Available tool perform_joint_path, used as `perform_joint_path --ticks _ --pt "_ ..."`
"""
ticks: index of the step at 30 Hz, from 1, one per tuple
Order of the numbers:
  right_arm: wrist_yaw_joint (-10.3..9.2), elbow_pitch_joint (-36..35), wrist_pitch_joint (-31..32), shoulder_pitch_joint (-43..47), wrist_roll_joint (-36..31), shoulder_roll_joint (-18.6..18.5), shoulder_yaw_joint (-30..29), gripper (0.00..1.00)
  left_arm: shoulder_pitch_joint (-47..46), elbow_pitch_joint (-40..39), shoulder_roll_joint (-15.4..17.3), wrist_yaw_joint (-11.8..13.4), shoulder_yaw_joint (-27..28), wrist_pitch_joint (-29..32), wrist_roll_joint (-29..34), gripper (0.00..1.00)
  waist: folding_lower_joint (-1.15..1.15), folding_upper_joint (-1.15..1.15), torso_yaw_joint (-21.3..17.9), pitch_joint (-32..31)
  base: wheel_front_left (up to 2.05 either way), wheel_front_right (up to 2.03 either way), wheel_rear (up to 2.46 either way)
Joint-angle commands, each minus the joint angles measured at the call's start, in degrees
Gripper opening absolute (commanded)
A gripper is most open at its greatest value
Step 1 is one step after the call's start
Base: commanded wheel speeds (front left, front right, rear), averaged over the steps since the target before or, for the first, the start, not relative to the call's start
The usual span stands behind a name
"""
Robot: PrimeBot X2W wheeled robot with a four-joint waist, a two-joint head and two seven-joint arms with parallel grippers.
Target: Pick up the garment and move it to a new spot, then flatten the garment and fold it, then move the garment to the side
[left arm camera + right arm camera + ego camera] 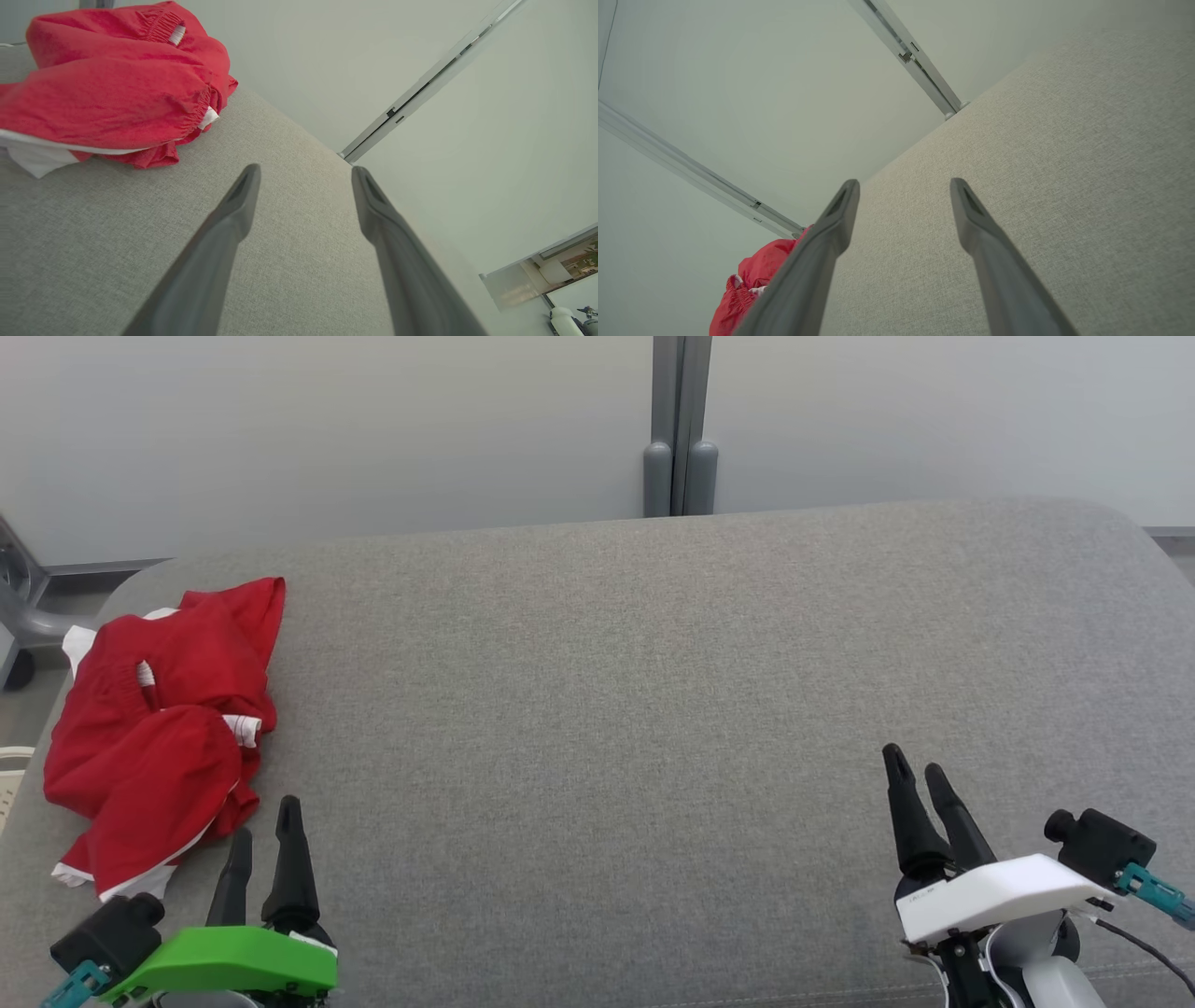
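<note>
Head view: you're seeing one red garment (163,737) lying crumpled at the grey cushion's (607,709) left edge. The left gripper (265,818) is hovering just beside it, and the right gripper (914,759) is sitting well apart at the near right.

Left wrist: its two fingers are standing wide apart, with the garment lying just ahead to the left.

Right wrist: its two fingers are standing wide apart too, with the garment lying far left.
</note>
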Motion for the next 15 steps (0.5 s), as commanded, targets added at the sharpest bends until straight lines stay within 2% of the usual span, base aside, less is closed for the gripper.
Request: perform_joint_path --ticks 1,15 --pt "0.02 -0.9 -0.7 0.0 -2.4 -0.3 0.2 1.0 0.1 -0.8 1.0 0.5 -0.6 -0.7 2.6 1.0 0.0 0.0 0.0 -0.1 0.0 0.0 0.0" --pt "0.02 -0.5 -2.8 1.1 -12.5 -0.3 1.2 1.0 1.8 0.1 2.3 2.4 -2.7 -3.0 12.3 1.0 0.0 0.0 0.1 -0.8 0.0 0.0 0.0"
